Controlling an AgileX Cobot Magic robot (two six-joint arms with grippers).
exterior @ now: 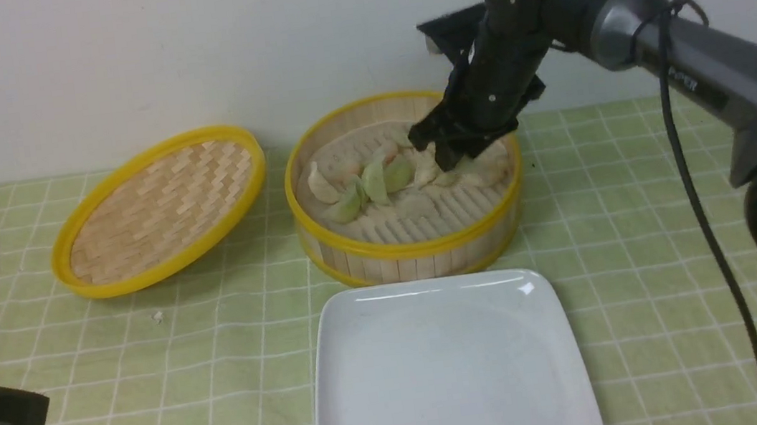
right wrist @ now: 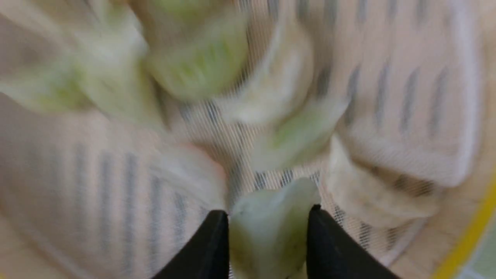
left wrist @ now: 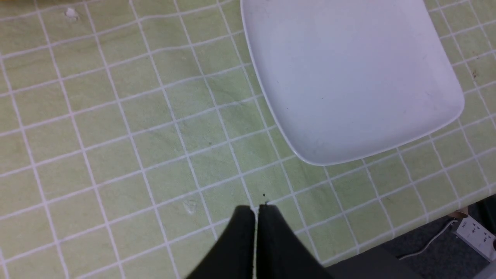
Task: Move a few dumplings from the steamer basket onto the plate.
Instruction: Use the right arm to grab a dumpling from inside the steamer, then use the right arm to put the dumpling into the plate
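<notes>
The round bamboo steamer basket (exterior: 412, 248) stands at the middle back and holds several pale green and whitish dumplings (exterior: 374, 180). My right gripper (exterior: 447, 153) reaches down into the basket's right half. In the right wrist view, which is blurred, that gripper (right wrist: 266, 212) is shut on a pale green dumpling (right wrist: 271, 232), with a black finger against each side. More dumplings (right wrist: 298, 133) lie on the mesh liner beyond it. The white plate (exterior: 441, 371) sits bare in front of the basket. My left gripper (left wrist: 255, 209) is shut and holds nothing, above the cloth beside the plate (left wrist: 348, 77).
The shallow woven lid (exterior: 158, 210) leans on the green checked cloth left of the basket. A small white crumb (exterior: 157, 316) lies in front of it. The table's front edge (left wrist: 445, 217) and a power strip (left wrist: 474, 234) show in the left wrist view.
</notes>
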